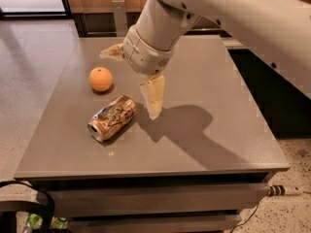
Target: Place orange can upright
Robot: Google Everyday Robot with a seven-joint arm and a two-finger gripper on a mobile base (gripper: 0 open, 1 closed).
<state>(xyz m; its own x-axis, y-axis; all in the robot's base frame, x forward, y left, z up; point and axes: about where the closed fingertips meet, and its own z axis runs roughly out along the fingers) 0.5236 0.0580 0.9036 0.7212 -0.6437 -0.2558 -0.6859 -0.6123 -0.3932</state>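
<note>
The can [112, 118] lies on its side just beside the lower jaw. The gripper [129, 85] is spread wide, probably to straddle it.

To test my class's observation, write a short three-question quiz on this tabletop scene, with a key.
1. True or false: the orange can stands upright on the table.
2. Where is the hand? A) open, hanging just right of the can B) shut around the can C) down on the floor
3. Name the round thing behind the can.
Key: 1 false, it lies on its side; 2 A; 3 the orange fruit.
</note>
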